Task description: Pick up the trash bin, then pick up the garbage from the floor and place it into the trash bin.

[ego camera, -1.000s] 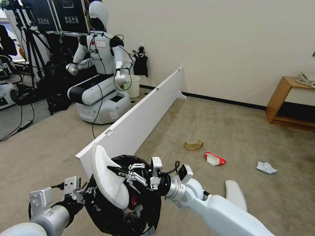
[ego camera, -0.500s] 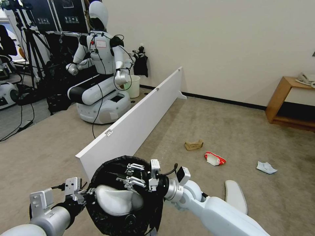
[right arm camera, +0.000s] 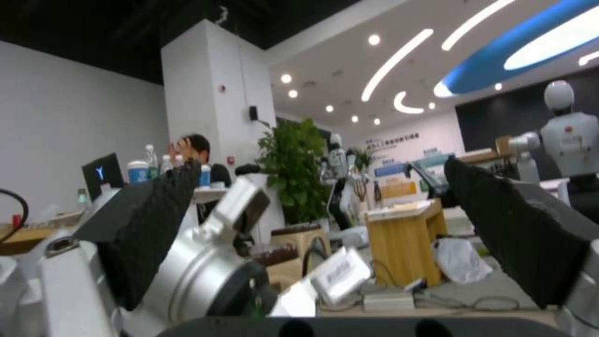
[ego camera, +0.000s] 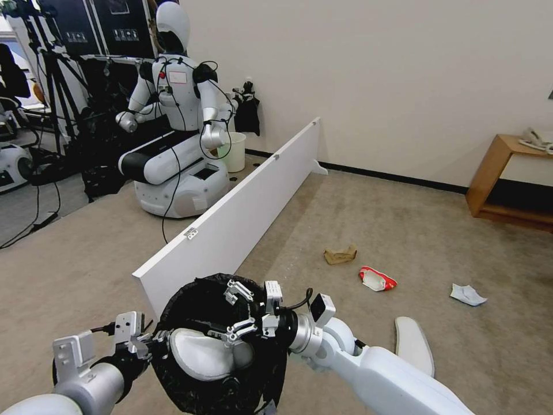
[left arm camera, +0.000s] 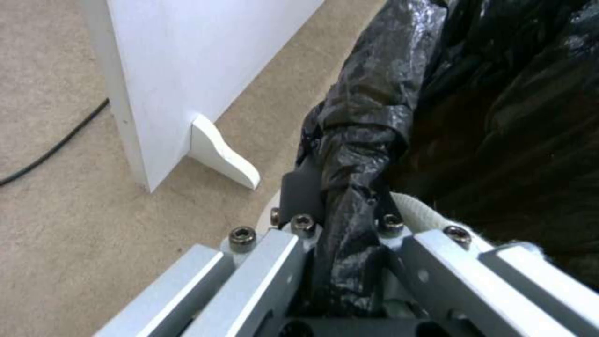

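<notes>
Carpet, slipper (ego camera: 210, 356) in bin (ego camera: 190, 300), under spread right hand (ego camera: 237, 308)

Beige carpet (ego camera: 368, 219) covers the floor; a low white board (ego camera: 242, 219) crosses the centre, a wooden shelf (ego camera: 495, 178) stands at right against the cream wall (ego camera: 374, 75).

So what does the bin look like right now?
The bin is round and lined with a crinkly, shiny black bag. It is held up off the beige carpet, close beside the low white board. A white slipper lies inside it. The left gripper is shut on its bagged rim, and the open right gripper hangs over its mouth.
</notes>
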